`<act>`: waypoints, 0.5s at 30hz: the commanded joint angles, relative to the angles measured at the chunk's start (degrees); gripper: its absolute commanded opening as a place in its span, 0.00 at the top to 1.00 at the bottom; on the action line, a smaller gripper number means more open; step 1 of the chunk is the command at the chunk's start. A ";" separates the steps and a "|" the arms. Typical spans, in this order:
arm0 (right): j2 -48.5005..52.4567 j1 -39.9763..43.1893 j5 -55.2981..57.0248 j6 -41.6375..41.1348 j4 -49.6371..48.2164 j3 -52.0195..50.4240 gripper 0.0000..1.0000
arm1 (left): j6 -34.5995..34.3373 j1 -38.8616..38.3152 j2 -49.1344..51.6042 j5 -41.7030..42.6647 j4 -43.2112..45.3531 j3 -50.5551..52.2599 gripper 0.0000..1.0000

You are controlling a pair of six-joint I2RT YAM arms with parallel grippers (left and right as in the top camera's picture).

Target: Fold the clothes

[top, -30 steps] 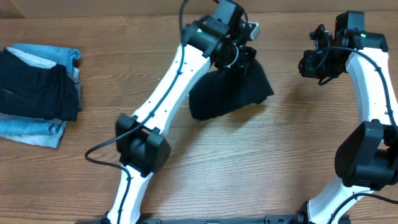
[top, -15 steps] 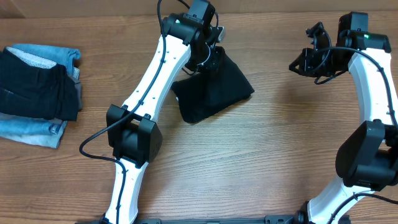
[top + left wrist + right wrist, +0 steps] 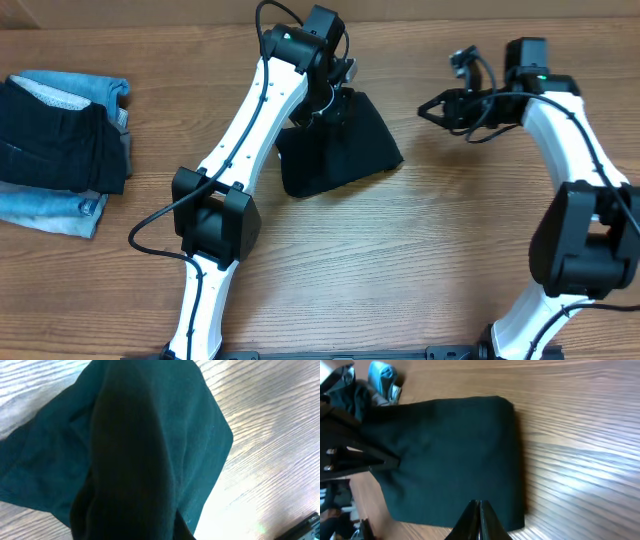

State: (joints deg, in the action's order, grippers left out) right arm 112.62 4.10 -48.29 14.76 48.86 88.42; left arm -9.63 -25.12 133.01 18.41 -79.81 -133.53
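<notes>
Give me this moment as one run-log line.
left hand: shut on black T-shirt | right hand: shut, empty, clear of T-shirt | T-shirt: lower part resting on table

no readable text or labels anywhere

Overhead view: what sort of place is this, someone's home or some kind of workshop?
Probably a robot test bench, not a home: two cabled robot arms stand at a wooden table, the left pincer gripping a black T-shirt, folded clothes stacked to one side.
</notes>
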 commanded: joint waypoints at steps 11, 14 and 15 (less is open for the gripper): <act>2.25 -2.21 -1.33 -1.05 -1.14 -0.72 0.96 | 1.22 1.29 0.07 -8.59 -4.17 -1.46 0.96; 3.08 -4.96 -2.47 -1.05 -1.53 -0.72 0.96 | 1.25 1.27 0.07 -9.66 -4.15 -1.46 0.96; 3.37 -6.71 -4.09 -1.03 -1.86 -0.72 0.96 | 1.22 1.07 0.07 -11.39 -4.20 -1.46 0.96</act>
State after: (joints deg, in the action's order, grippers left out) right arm 114.59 0.40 -49.12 13.72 47.62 88.20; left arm -8.82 -24.14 133.01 10.83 -83.81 -133.60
